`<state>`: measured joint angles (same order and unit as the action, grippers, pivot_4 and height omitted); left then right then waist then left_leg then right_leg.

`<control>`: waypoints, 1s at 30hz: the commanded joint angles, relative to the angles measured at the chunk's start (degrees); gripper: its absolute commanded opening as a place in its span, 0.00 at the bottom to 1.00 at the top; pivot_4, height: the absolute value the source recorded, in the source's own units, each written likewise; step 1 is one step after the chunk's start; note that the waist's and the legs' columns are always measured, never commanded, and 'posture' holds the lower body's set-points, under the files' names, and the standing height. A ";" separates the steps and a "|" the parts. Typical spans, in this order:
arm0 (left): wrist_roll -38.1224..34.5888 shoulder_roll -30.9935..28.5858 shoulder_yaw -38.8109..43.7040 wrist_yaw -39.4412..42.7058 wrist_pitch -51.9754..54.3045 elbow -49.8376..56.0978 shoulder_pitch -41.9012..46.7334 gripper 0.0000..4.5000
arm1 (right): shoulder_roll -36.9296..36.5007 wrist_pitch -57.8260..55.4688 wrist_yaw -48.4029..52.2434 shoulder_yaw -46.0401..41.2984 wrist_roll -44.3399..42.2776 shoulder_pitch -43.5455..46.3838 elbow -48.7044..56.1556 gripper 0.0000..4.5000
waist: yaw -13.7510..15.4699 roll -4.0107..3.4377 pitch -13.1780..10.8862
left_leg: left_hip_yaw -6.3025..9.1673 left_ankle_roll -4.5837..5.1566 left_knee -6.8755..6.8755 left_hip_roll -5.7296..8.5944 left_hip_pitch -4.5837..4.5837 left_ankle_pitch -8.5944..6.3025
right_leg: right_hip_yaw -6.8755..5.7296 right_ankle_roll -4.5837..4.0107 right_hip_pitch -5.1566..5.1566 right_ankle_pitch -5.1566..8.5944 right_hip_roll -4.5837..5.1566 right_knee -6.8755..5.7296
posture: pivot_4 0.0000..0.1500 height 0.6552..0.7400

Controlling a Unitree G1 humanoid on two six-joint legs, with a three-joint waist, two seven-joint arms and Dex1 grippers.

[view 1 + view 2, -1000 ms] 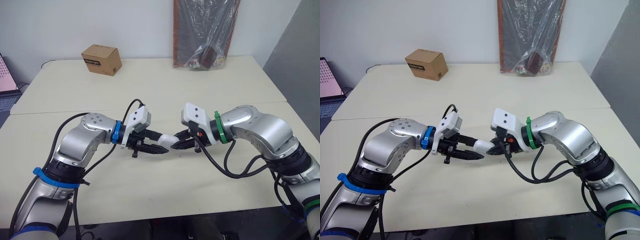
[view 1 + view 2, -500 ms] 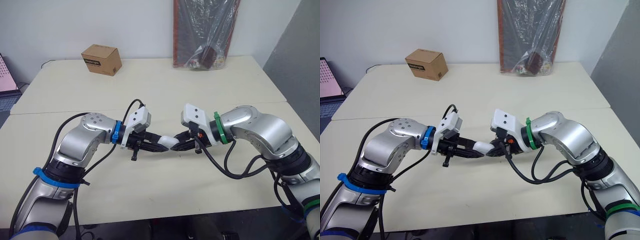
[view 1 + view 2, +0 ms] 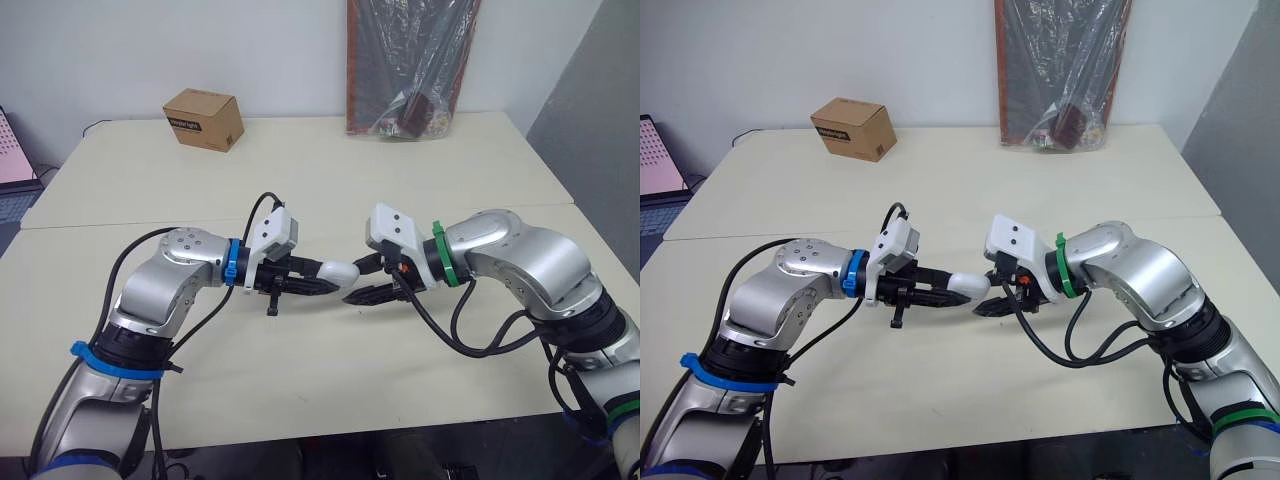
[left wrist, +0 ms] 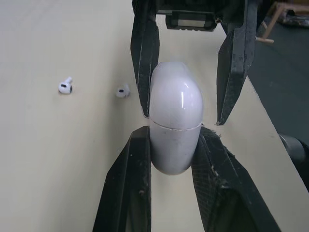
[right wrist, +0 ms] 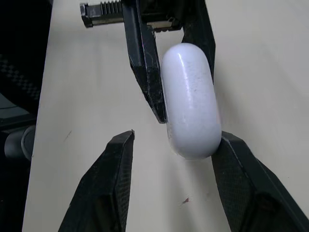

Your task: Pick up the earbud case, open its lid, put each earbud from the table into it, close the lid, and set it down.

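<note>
We hold the case aloft, lid closed.

Our left gripper is clamped on the glossy white oval earbud case. Our right gripper stands spread around the case's free end, one finger touching it. A skewed pull could twist the slick shell loose. Two small white earbuds lie beyond the left gripper on the cream tabletop. A brown cardboard box and a black plastic bag sit far beyond both grippers, by the white wall.

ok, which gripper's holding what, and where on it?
Left gripper clamps the earbud case by its base, below the lid seam. Right gripper is open.
</note>
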<state>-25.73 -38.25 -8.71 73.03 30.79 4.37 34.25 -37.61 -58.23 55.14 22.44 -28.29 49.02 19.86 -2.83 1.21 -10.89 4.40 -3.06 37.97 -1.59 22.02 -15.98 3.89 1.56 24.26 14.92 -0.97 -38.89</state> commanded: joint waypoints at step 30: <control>-6.10 5.77 6.36 2.64 -5.00 -6.51 -5.15 0.17 | 10.91 0.66 -19.71 -10.60 1.01 -10.11 5.61 0.54 | -0.07 0.01 0.01 | 0.03 -0.01 0.02 0.03 -0.05 0.00 | -0.01 -0.02 -0.06 -0.01 0.01 -0.07 | 1.00 1.00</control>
<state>-29.40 -32.31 -3.46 74.02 26.02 -5.09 29.02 -26.53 -58.96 36.24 12.65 -28.31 37.38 25.82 -2.90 1.22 -10.88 4.43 -3.07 37.99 -1.56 21.97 -15.97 3.88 1.55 24.20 14.91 -0.96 -38.96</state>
